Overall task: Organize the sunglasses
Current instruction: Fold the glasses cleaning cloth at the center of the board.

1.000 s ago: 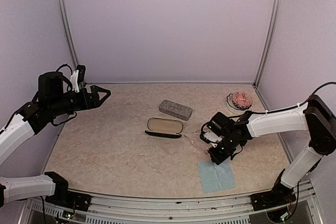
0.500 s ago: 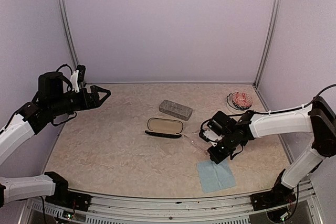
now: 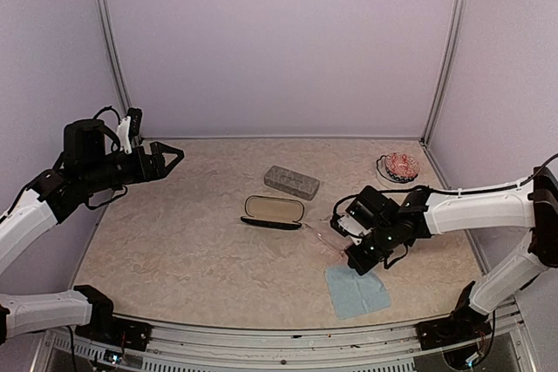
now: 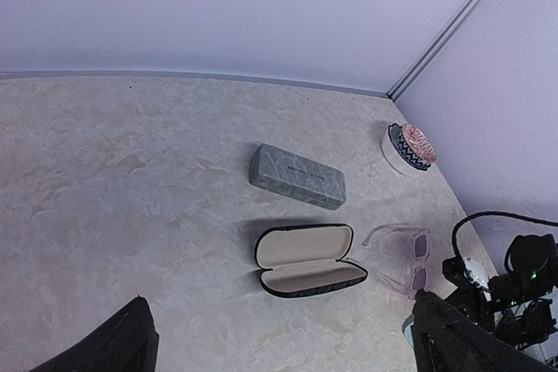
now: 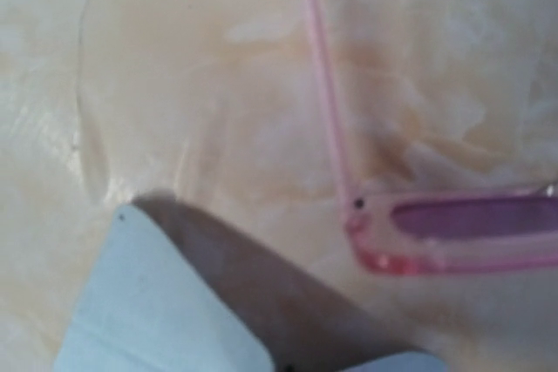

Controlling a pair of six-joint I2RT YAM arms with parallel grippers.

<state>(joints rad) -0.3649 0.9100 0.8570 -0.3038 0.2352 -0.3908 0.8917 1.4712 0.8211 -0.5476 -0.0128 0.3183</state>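
The clear pale-pink sunglasses (image 3: 325, 236) lie unfolded on the table, right of the open black case (image 3: 273, 213). They also show in the left wrist view (image 4: 401, 255) and the right wrist view (image 5: 453, 233). The dark wire-framed pair is out of view. My right gripper (image 3: 356, 259) is low at the near right of the pink pair, at the top edge of a blue cloth (image 3: 357, 291). Its fingers are hidden, but the cloth (image 5: 157, 311) hangs lifted under the camera with a shadow below. My left gripper (image 3: 173, 161) is open and empty, held high at the left.
A closed grey case (image 3: 291, 182) lies behind the black case. A small bowl with a patterned rim (image 3: 399, 165) stands at the back right. In the left wrist view the black case (image 4: 309, 260) is open with its pale lining empty.
My right gripper has risen slightly, and the blue cloth has moved left. The left arm has not moved.
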